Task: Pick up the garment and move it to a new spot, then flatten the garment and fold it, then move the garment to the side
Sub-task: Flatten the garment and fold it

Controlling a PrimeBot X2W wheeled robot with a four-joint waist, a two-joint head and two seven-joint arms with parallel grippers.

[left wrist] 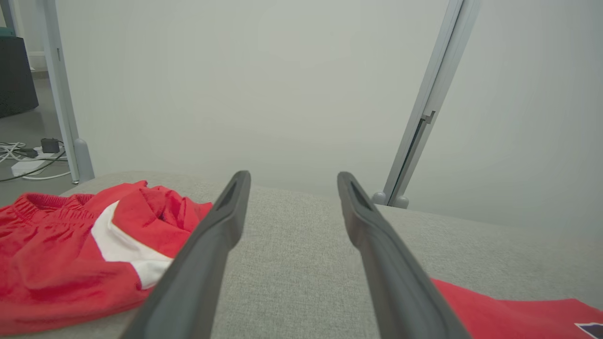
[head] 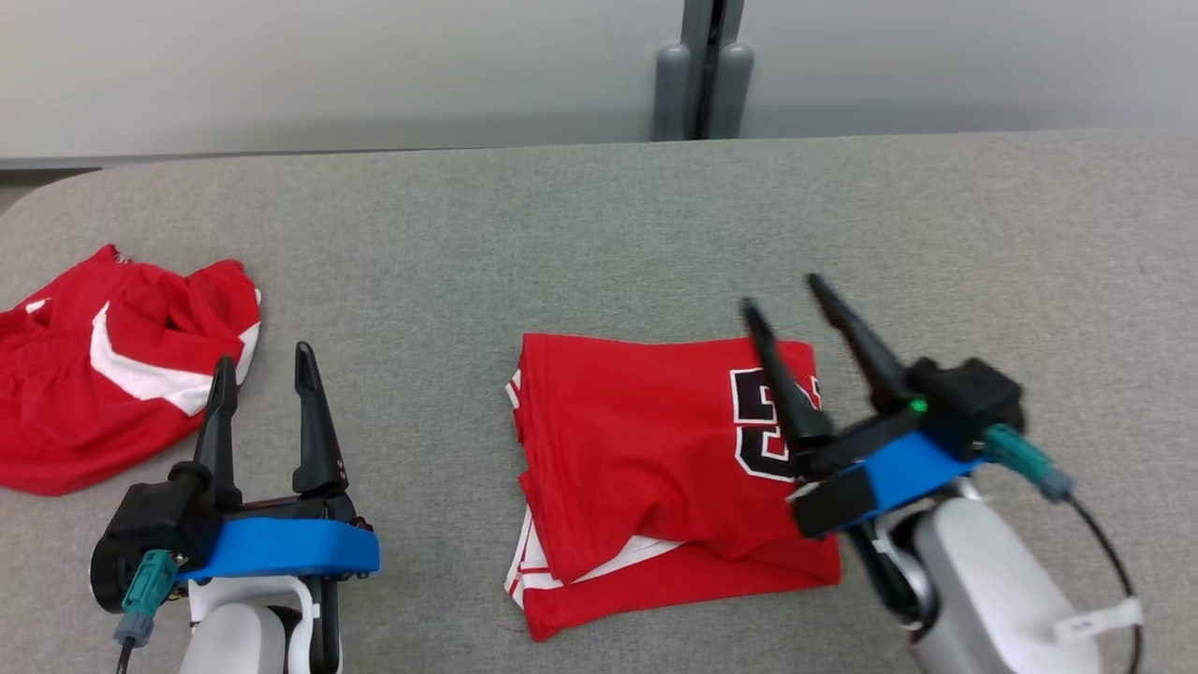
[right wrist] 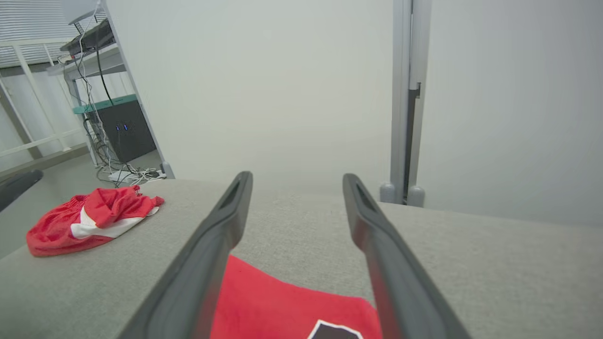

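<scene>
The folded red jersey (head: 646, 459) looks light and floppy; pinching its layered left edge should keep it together. Both the left claw (head: 264, 356) and the right claw (head: 781, 292) stand open, empty.

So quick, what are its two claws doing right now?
Left gripper: open, empty.
Right gripper: open, holding nothing, above the jersey.

Red jersey (head: 641, 449), black-and-white number, folded into rough rectangle, lying flat, white trim showing.
</scene>
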